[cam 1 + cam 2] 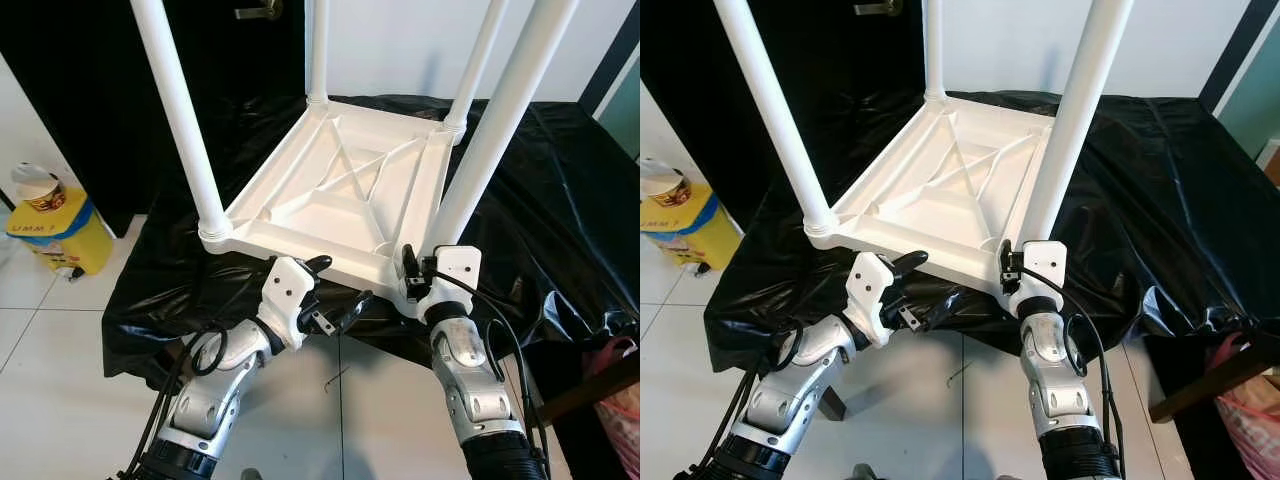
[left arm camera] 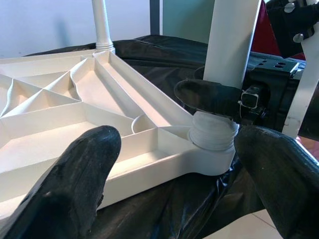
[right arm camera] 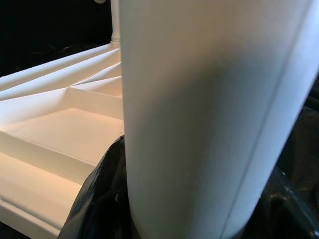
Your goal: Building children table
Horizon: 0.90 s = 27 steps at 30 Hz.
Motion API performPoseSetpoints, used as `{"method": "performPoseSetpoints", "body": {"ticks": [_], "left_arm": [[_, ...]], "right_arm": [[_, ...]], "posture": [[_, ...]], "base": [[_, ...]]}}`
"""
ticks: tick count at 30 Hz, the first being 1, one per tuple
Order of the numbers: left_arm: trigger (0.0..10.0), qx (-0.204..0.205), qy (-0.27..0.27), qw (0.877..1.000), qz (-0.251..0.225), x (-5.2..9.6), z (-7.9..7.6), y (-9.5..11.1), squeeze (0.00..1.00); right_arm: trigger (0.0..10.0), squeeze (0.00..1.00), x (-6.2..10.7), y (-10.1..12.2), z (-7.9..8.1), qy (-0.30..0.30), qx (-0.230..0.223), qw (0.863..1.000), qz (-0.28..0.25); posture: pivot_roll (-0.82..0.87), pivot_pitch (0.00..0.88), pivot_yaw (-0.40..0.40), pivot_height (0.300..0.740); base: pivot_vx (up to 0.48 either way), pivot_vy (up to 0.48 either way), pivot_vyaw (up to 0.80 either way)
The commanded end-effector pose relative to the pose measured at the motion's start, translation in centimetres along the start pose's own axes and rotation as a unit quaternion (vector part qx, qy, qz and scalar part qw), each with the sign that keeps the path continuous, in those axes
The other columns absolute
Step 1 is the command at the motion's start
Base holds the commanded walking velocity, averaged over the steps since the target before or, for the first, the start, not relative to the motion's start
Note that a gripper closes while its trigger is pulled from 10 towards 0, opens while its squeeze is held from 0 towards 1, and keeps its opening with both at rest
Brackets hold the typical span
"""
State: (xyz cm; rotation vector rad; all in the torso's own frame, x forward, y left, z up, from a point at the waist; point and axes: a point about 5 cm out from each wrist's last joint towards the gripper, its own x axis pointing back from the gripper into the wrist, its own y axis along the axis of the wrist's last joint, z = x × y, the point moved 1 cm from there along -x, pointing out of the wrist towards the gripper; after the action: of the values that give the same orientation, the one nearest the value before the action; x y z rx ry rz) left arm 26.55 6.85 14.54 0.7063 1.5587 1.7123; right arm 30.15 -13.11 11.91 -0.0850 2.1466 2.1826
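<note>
Nearest the robot, left gripper (image 1: 335,292) hovers at the near edge of the upside-down white tabletop (image 1: 335,195), fingers (image 2: 79,169) spread wide open, holding nothing, both fingers side by side at about the same height. Right gripper (image 1: 418,268) is at the near right corner, fingers closed around the base of the near right leg (image 1: 500,120); right wrist view has that leg pressed close between the black fingers (image 3: 99,199). Left wrist view looks across the ribbed underside to that same corner socket (image 2: 213,137), with a right finger wrapped on the leg just above it. Tabletop lies flat, underside up, on a worktop covered in black plastic sheet (image 1: 560,190), near edge at the sheet's front. Near left leg (image 1: 180,115) stands upright in its corner; two far legs (image 1: 317,50) also upright at the back corners. Yellow bin (image 1: 62,232) on the tiled floor (image 1: 50,370) off to the left. Dark wall behind left, white wall behind right.
</note>
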Motion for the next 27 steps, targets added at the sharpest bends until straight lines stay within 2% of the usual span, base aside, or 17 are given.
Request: {"method": "performPoseSetpoints", "body": {"ticks": [1, 6, 7, 8, 13, 16, 19, 22, 23, 25, 26, 27], "left_arm": [[10.0, -0.005, -0.003, 1.0, -0.003, -0.2, -0.1, 0.1, 0.0], [10.0, -0.006, -0.002, 1.0, -0.004, -0.3, -0.1, 0.2, 0.0], [10.0, -0.006, -0.001, 1.0, -0.005, -0.3, 0.0, 0.2, 0.0], [10.0, -0.006, 0.0, 1.0, -0.005, -0.3, 0.0, 0.2, 0.0], [10.0, -0.006, 0.0, 1.0, -0.005, -0.4, 0.0, 0.2, 0.0], [10.0, -0.008, -0.003, 1.0, -0.002, -0.4, -0.1, 0.1, 0.0], [10.0, -0.008, -0.004, 1.0, -0.002, -0.3, -0.1, 0.1, 0.0], [10.0, -0.009, -0.004, 1.0, 0.001, -0.2, 0.0, 0.1, 0.0], [10.0, -0.009, -0.004, 1.0, 0.001, -0.2, 0.0, 0.1, 0.0], [10.0, -0.009, -0.005, 1.0, 0.003, -0.2, -0.1, 0.0, 0.0], [10.0, -0.009, -0.005, 1.0, 0.003, -0.2, -0.1, 0.0, 0.0], [10.0, -0.009, -0.006, 1.0, 0.004, -0.2, -0.2, -0.1, 0.0]], "right_arm": [[10.0, 0.0, 0.6, -2.0, -0.4, -0.012, 0.011, 0.998, 0.053], [10.0, 0.0, 0.6, -1.7, -0.1, -0.007, 0.022, 0.999, 0.045], [10.0, 0.88, 0.5, -1.6, -0.2, -0.007, 0.024, 0.999, 0.042], [10.0, 1.0, 0.5, -1.4, -0.3, -0.004, 0.018, 0.999, 0.04], [10.0, 1.0, 0.2, -0.5, -0.8, 0.02, 0.011, 1.0, 0.021], [10.0, 1.0, 0.1, 0.4, -1.8, 0.07, 0.019, 0.997, -0.001], [10.0, 1.0, 0.1, 0.6, -2.0, 0.094, 0.022, 0.995, -0.005], [10.0, 1.0, 0.1, 0.8, -2.6, 0.172, 0.04, 0.984, -0.01], [10.0, 1.0, 0.1, 0.8, -2.6, 0.172, 0.04, 0.984, -0.01], [10.0, 1.0, 0.0, 0.7, -2.9, 0.222, 0.036, 0.974, 0.001], [10.0, 0.0, 0.0, 0.6, -3.0, 0.233, 0.034, 0.972, 0.004], [10.0, 0.0, 0.0, 0.7, -2.9, 0.256, 0.034, 0.966, 0.005]], "posture": [[-0.01, 0.019, -0.032, 0.74], [-0.01, 0.017, -0.035, 0.74], [-0.01, 0.016, -0.034, 0.74], [-0.01, 0.016, -0.032, 0.74], [-0.01, 0.016, -0.028, 0.74], [-0.01, 0.017, -0.024, 0.74], [-0.01, 0.018, -0.023, 0.74], [-0.02, 0.022, -0.021, 0.74], [-0.02, 0.022, -0.021, 0.74], [-0.02, 0.026, -0.018, 0.74], [-0.02, 0.026, -0.018, 0.74], [-0.02, 0.028, -0.015, 0.74]], "base": [[0.0, 0.0, 0.0], [0.0, 0.0, 0.0], [0.0, 0.0, 0.0], [0.0, 0.0, 0.0], [0.0, 0.0, 0.0], [0.0, 0.0, 0.0], [0.0, 0.0, 0.0], [0.0, 0.0, 0.0], [0.0, 0.0, 0.0], [0.0, 0.0, 0.0], [0.0, 0.0, 0.0], [0.0, 0.0, 0.0]]}}
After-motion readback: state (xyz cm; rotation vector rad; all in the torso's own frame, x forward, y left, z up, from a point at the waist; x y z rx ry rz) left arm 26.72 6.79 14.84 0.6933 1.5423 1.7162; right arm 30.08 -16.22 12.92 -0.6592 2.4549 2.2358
